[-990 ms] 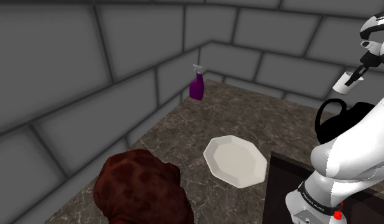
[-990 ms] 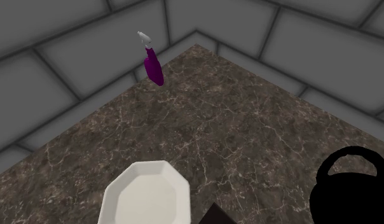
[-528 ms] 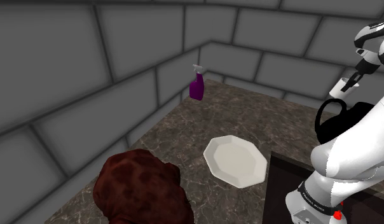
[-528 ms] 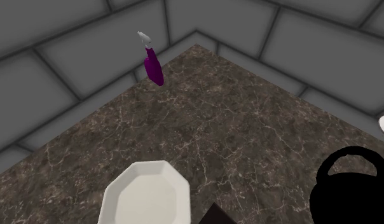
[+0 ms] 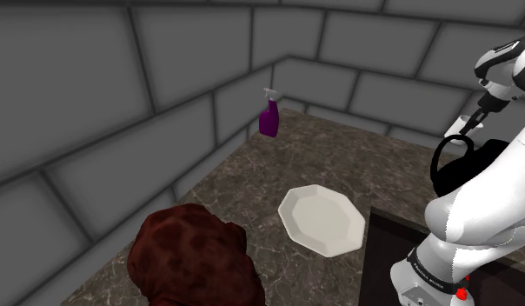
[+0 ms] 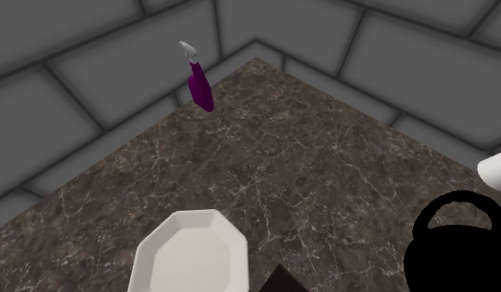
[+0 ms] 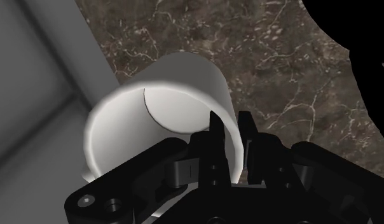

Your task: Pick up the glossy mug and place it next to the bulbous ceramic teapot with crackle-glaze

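End effector (image 7: pixel 227 126) clamped on white mug (image 7: pixel 171 89) rim — black teapot (image 6: pixel 456 249) featureless, cut off at edge.

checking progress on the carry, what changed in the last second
The gripper, shut on the white mug, came down toward the black teapot; the mug entered the second exterior view from its right. The teapot, white plate and purple spray bottle stayed put.

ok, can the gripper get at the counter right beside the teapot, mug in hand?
Probably yes. The gripper clasps the white mug by its wall, just above and beside the black teapot. The marbled counter next to the teapot looks bare, so the way down seems free, though clearance is tight.
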Available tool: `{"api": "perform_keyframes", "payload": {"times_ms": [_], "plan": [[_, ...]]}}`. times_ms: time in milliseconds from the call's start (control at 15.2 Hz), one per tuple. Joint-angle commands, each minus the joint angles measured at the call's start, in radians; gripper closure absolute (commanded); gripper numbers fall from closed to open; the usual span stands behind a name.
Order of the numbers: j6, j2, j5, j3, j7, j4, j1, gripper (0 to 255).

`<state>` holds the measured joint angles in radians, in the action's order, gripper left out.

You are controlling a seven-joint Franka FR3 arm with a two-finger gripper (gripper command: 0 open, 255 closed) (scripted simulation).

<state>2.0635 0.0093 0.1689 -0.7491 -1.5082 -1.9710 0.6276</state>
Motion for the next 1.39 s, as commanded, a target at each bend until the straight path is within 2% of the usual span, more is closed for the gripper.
{"api": "perform_keyframes", "payload": {"times_ms": [0,660,1320], "plan": [[0.024,0.009,0.01,-0.001,-0.011,-0.018,0.002,255],[0.143,0.072,0.078,0.001,-0.07,-0.098,0.009,255],[0.25,0.157,0.178,0.02,-0.15,-0.154,0.027,255]]}}
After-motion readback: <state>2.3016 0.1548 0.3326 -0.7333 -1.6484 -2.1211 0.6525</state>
